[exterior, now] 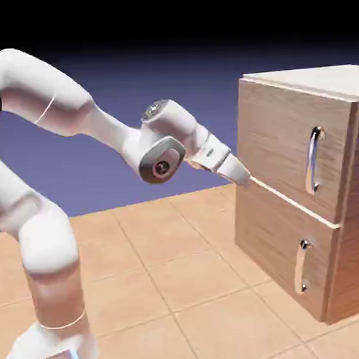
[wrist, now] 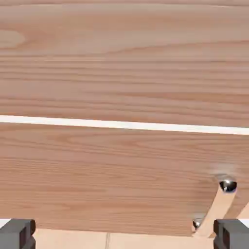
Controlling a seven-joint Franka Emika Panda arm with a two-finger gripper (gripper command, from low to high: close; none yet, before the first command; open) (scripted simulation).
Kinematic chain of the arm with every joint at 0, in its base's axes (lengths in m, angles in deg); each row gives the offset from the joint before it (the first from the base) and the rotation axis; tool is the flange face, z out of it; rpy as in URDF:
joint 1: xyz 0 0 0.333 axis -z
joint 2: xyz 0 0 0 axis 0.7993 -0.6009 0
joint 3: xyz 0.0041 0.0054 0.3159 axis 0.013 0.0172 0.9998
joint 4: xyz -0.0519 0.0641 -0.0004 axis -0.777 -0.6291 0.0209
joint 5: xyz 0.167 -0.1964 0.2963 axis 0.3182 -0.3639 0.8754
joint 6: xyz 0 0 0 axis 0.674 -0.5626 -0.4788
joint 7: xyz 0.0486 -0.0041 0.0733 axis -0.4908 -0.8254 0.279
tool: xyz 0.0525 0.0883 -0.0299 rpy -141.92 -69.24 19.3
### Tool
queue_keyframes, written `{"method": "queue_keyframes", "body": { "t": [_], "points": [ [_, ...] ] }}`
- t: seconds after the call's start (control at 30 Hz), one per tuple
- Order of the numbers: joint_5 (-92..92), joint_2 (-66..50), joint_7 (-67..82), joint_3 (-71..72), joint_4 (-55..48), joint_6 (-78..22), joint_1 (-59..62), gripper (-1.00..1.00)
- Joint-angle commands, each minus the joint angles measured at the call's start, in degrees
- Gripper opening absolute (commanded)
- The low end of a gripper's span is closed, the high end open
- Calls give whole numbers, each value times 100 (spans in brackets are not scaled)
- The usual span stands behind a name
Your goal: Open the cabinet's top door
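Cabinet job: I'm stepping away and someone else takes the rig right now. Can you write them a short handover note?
Gripper: empty, fingers spread apart, nothing between them. It sits at the cabinet's front left edge, level with the pale seam between the two panels; contact cannot be told.
Top door: looks shut, flush with the front. Its long silver handle is off to the right of the gripper, ungrasped.
Done: approach only.
Left: move to that handle, close on it, pull the door open.
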Motion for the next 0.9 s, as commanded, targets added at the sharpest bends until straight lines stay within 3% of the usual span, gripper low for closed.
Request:
{"method": "queue_keyframes", "body": {
  "t": [0.0,0.87],
  "points": [
    [-250,68,-144,-118,-39,-24,-103,100],
    [-6728,1823,-3889,-3175,-1060,-651,-2769,100]
  ]
}}
